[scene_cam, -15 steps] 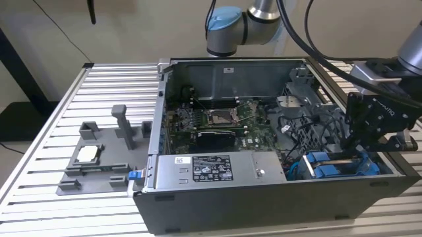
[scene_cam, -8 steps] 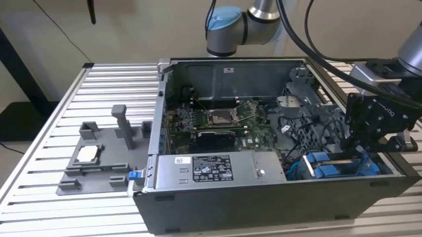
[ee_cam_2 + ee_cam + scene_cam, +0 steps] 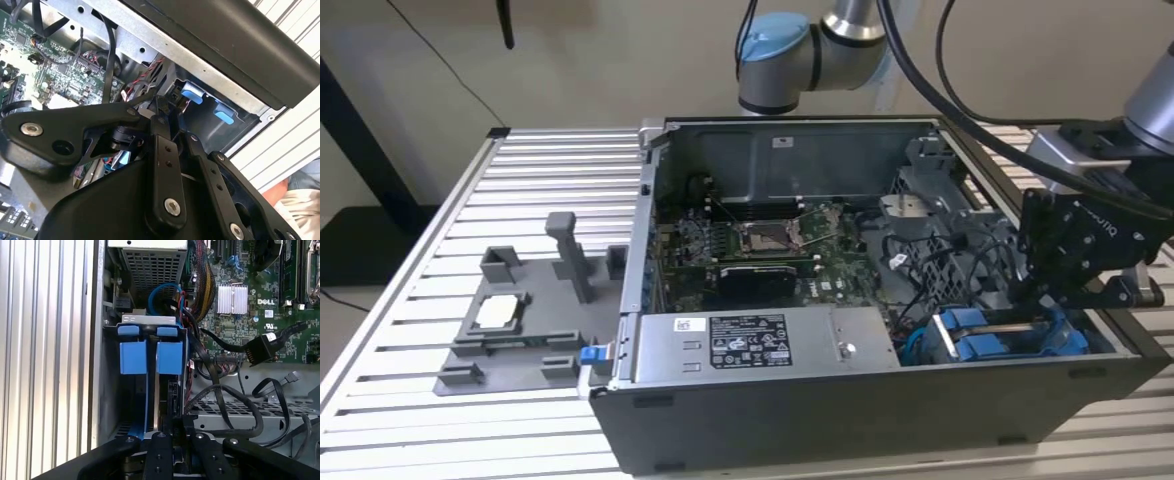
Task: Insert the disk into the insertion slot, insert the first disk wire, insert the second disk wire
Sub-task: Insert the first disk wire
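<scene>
The insertion slot (image 3: 1007, 340) sits in the corner of the open computer case (image 3: 854, 420) nearest the exterior view's right. It is just beside the long labelled power-supply box (image 3: 761, 340), and its blue clips face up. The gripper (image 3: 1034, 295) is lowered into the case directly over this slot, its tip just above the end away from the clips.

In the first wrist view the slot (image 3: 150, 357) runs straight away from the gripper (image 3: 176, 426), with the two blue clips at the far end. In the second wrist view the gripper (image 3: 167, 112) points at the bay wall near other blue clips. Its fingers (image 3: 160, 450) are drawn close together with little gap. Something thin is most likely pinched between them.

A black cable with a connector (image 3: 260, 347) lies loose over the motherboard (image 3: 240, 295), apart from the gripper.

The arm (image 3: 787, 50) reaches in from beyond the surface's (image 3: 560, 170) far edge, arches over the case and points its wrist steeply down. The case stands towards the surface's edge on the exterior view's right. A grey fixture tray (image 3: 520, 330) lies near the opposite edge.
</scene>
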`<state>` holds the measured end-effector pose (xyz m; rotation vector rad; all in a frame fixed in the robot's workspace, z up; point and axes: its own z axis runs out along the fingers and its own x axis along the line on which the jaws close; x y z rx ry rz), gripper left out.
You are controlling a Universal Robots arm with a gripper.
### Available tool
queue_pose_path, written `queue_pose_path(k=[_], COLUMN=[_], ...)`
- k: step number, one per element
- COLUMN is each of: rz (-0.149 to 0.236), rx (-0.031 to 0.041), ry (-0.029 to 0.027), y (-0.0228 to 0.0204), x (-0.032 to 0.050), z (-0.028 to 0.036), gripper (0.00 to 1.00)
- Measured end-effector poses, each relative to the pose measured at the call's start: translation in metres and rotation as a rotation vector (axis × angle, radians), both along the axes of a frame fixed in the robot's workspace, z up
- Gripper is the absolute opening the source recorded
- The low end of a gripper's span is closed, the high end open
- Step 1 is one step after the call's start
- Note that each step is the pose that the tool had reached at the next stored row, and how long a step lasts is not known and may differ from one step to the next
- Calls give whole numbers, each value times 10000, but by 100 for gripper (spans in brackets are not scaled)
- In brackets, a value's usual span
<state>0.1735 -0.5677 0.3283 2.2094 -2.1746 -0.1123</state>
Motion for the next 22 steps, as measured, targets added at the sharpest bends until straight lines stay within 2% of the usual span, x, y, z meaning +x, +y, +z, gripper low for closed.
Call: queue_pose_path(k=[2,3,4,13,17,22], rz=[0,1,0,-1,-2,-2], rx=[16,11,1,-2,-3,-4], ry=[1,1,0,-15,-70,-161], y=[0,0,0,0,0,1], x=[0,0,0,0,-4,-12], z=[-7,-6,13,321,428,518], gripper=[21,27,27,27,27,27])
